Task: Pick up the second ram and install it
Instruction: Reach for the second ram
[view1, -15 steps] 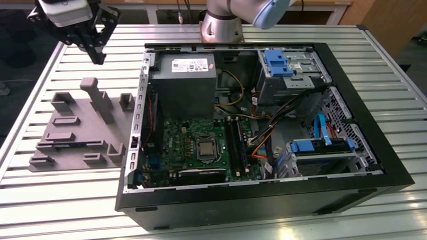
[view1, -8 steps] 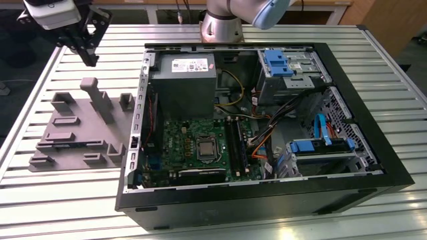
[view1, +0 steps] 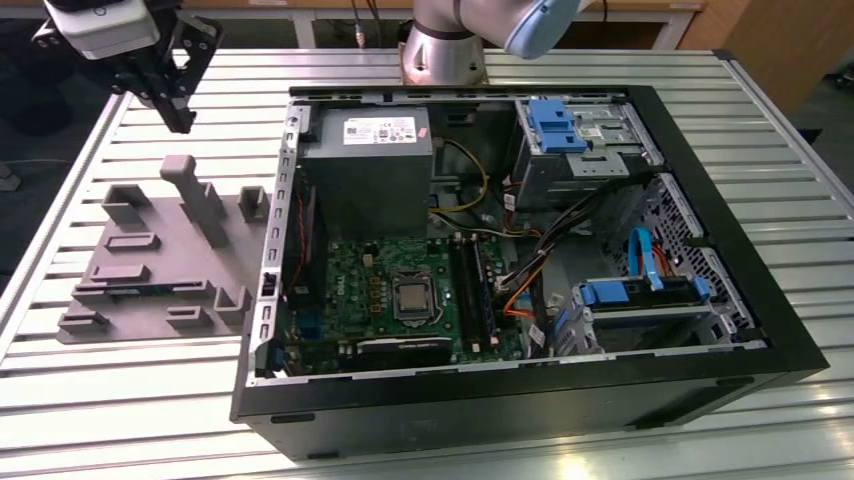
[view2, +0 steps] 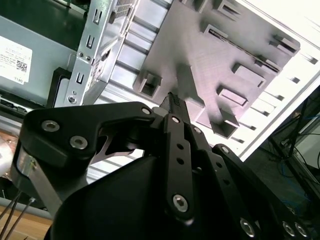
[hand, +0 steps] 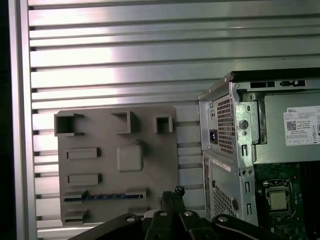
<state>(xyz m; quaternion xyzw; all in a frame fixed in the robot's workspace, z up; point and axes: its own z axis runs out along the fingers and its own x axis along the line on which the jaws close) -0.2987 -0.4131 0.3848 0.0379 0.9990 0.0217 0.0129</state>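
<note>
End effector (hand: 172, 193) closed, empty | second ram (hand: 100, 197) lying in grey holder (hand: 150, 165); apart from it

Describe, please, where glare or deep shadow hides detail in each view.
Second wrist view: the table slats beyond the grey fixture tray burn out to white. First wrist view: bright glare bands cross the slats, and the gripper reads as a dark silhouette. Exterior view: even light, though the computer case shades its own interior.

- Exterior view: bright light; the slatted table (view1: 134, 390) gleams palest at seven o'clock, and the computer case (view1: 534, 400) interior sits in shadow.
- Second wrist view: white glare blows out the table beyond the gray fixture (view2: 210, 55).
</note>
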